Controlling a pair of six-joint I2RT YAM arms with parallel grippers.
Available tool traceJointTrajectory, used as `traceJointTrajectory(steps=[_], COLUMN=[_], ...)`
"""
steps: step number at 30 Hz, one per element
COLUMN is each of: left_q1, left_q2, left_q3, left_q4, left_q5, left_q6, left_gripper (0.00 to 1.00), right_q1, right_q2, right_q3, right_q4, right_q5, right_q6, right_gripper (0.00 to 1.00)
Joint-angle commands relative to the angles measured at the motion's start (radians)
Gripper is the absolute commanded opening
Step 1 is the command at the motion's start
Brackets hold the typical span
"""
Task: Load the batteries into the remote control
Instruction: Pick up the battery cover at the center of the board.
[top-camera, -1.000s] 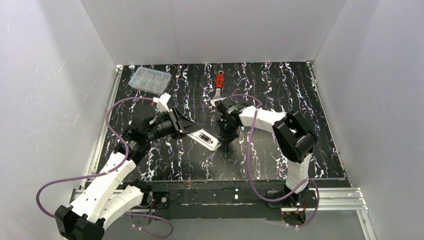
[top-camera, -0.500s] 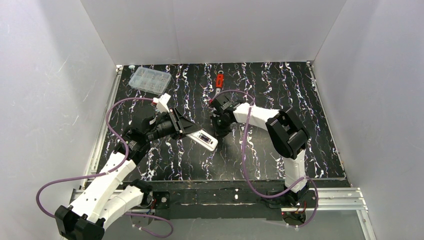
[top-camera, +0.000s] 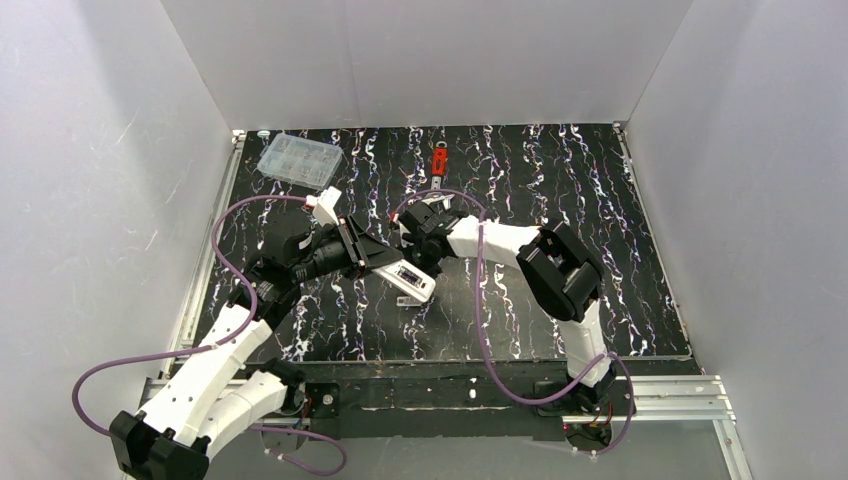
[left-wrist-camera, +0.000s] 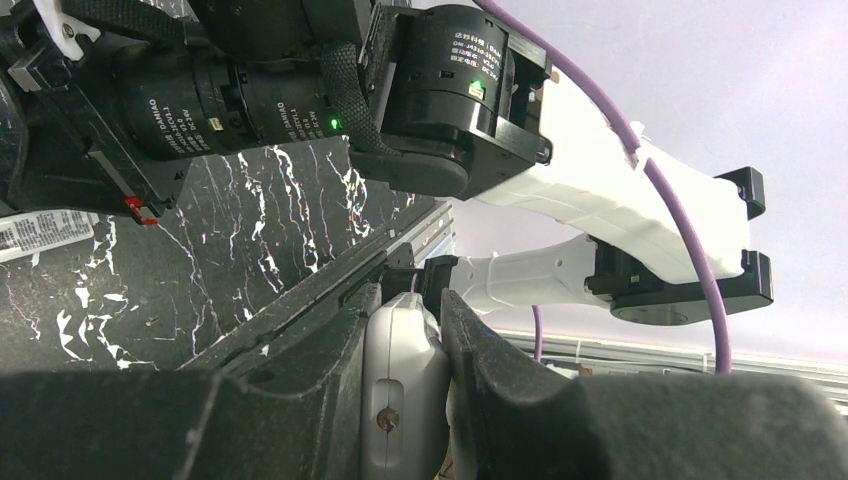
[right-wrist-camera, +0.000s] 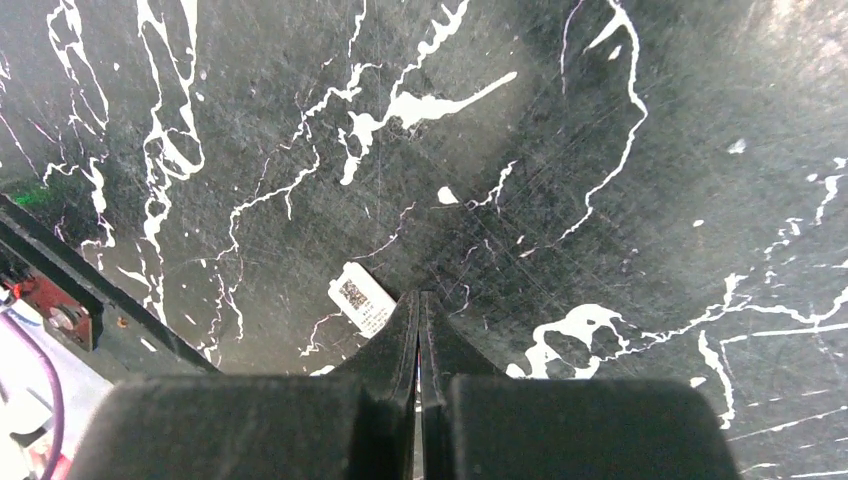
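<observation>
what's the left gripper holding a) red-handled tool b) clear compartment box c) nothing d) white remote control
d: the left gripper is shut on the remote control, its white body clamped between the jaws in the left wrist view.

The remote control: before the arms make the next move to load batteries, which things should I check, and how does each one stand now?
1. Grip on the remote control: ok, the left claw is shut on it.
2. Battery in the right claw: not ok, its jaws are shut together, empty.
3. Battery recess facing the right claw: cannot tell.
4. Location of batteries: cannot tell; none shows, and the clear box is too small to read.
5. Path free of the small white piece: not ok, it lies on the table beside the right claw's tips.
</observation>
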Motion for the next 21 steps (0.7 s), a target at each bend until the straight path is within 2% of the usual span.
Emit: traceJointTrajectory(steps=[1, 5, 9, 15, 18, 21], left_q1=[0.004, 0.004, 0.004, 0.004, 0.004, 0.004], left_q2=[-0.020, -0.014, -0.009, -0.014, -0.012, -0.011], left_q3=[0.040, 0.043, 0.047, 0.045, 0.047, 0.052], left_q4=[0.028, 0.036, 0.037, 0.034, 0.038, 0.039], left_q5=[0.032, 0.041, 0.044, 0.041, 0.042, 0.045], left_q6=[0.010, 0.008, 0.009, 0.011, 0.011, 0.013], left_gripper=[0.00, 0.00, 0.00, 0.00, 0.00, 0.00], right_q1=[-0.005, -0.009, -0.011, -0.011, -0.010, -0.011], right_q2=[-0.065, -0.136, -0.185, -0.257, -0.243, -0.223], right_q3=[-0.028, -0.060, -0.089, -0.178, -0.180, -0.169], right_q4=[0.046, 0.055, 0.066, 0.116, 0.103, 0.099], right_q5=[0.080, 0.143, 0.130, -0.095, -0.218, -0.263], right_q6=[-0.045, -0.093, -0.190, -0.404, -0.484, -0.517], right_gripper=[0.03, 0.15, 0.34, 0.64, 0.70, 0.72])
